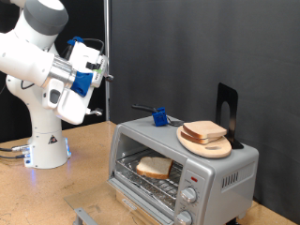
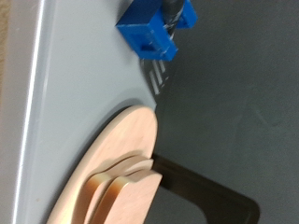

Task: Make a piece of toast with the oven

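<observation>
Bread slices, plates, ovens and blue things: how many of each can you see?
Bread slices: 3, one inside the oven, two on the plate
Wooden plate: 1
Oven: 1
Blue block on the oven: 1
Total: 6

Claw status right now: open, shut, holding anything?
Claw: raised in the exterior view's upper left, well clear of the oven; no toast between its fingers; open.
</observation>
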